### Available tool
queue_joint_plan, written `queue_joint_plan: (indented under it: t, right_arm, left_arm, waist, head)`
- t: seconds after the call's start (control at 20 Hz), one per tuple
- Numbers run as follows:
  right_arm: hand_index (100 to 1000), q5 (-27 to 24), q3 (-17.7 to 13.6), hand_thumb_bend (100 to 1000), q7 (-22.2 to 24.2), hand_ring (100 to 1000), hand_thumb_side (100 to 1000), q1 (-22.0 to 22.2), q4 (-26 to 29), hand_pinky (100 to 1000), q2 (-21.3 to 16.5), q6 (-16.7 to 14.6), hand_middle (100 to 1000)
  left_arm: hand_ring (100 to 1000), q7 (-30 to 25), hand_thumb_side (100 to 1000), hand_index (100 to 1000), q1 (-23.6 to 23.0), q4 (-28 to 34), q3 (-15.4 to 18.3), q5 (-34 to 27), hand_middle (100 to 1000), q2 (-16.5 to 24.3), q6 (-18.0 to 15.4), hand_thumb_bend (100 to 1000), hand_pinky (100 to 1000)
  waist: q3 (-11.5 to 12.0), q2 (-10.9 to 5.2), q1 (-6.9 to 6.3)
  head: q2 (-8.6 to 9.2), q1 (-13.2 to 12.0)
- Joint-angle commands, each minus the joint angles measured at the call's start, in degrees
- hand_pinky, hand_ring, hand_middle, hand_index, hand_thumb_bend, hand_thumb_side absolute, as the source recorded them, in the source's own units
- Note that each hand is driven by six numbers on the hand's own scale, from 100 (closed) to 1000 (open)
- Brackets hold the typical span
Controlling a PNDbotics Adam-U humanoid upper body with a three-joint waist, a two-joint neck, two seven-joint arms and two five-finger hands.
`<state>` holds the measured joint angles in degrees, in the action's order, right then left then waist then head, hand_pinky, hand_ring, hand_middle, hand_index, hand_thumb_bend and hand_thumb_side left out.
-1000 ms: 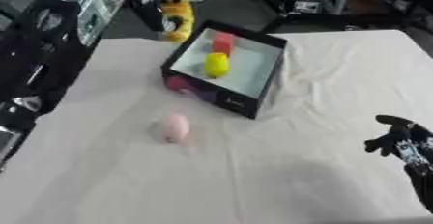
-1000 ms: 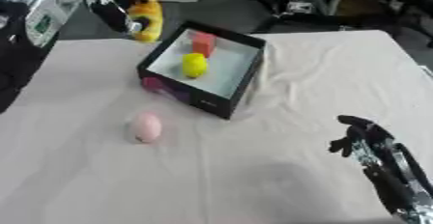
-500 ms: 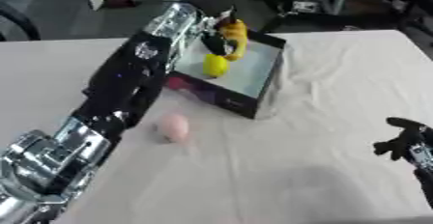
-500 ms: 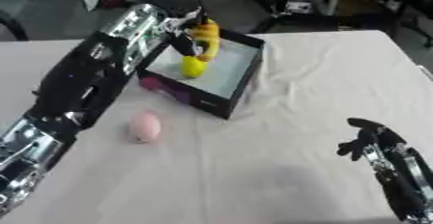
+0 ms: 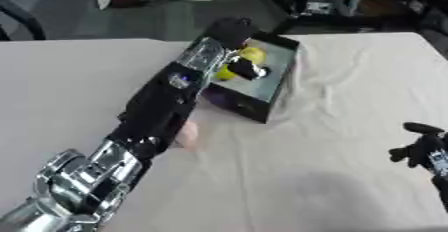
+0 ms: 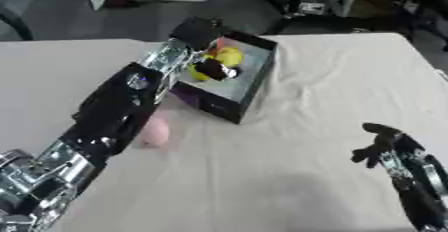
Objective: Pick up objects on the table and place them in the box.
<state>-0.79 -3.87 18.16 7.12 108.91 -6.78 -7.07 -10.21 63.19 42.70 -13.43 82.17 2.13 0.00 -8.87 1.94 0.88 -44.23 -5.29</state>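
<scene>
While the left arm stretches over the table, its hand (image 6: 213,69) sits inside the box (image 6: 255,78) w/ fingers spread; can't tell if they grip anything. Yellow object (image 6: 229,56) lies in box just beside hand. Pink object (image 6: 155,131) on cloth (image 6: 297,176) near box. Right hand (image 6: 381,146) idle at lower right, fingers open, nothing held.
</scene>
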Motion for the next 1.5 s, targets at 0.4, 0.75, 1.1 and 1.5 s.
queue_joint_plan:
  t: [0.4, 0.75, 1.1, 1.5]
  right_arm:
    - [782, 0.84, -1.10, 100, -0.94, 519, 668, 0.52, 0.44, 690, -1.27, -0.07, 325]
    - [783, 1.24, -0.98, 100, -0.99, 520, 663, 0.94, 0.62, 690, -1.33, -0.29, 325]
    - [783, 1.26, -1.15, 100, -1.21, 519, 669, 0.99, 0.67, 690, -1.10, -0.32, 325]
    - [783, 1.39, -1.04, 100, -1.27, 519, 685, 1.01, 0.66, 691, -1.08, -0.23, 325]
  left_arm:
    - [662, -25.86, 608, 849, 0.61, 27.27, -15.04, -33.80, 743, 26.89, -12.61, 379, 739]
    - [669, -37.84, 530, 849, -5.63, 31.72, -22.54, -42.04, 745, 28.50, -10.91, 344, 737]
    - [699, -39.91, 496, 869, -9.58, 27.30, -23.51, -37.87, 770, 25.57, -13.56, 346, 755]
    - [652, -41.72, 447, 853, -11.35, 25.38, -23.89, -40.12, 740, 26.45, -16.18, 336, 720]
  waist:
    - [2.02, -1.06, -0.50]
    - [2.30, -1.02, -0.26]
    - [2.23, -0.82, 0.02]
    - [2.37, -0.75, 0.03]
  head:
    - [0.11, 2.89]
    - [0.11, 3.24]
    - [0.11, 3.37]
    - [0.11, 3.31]
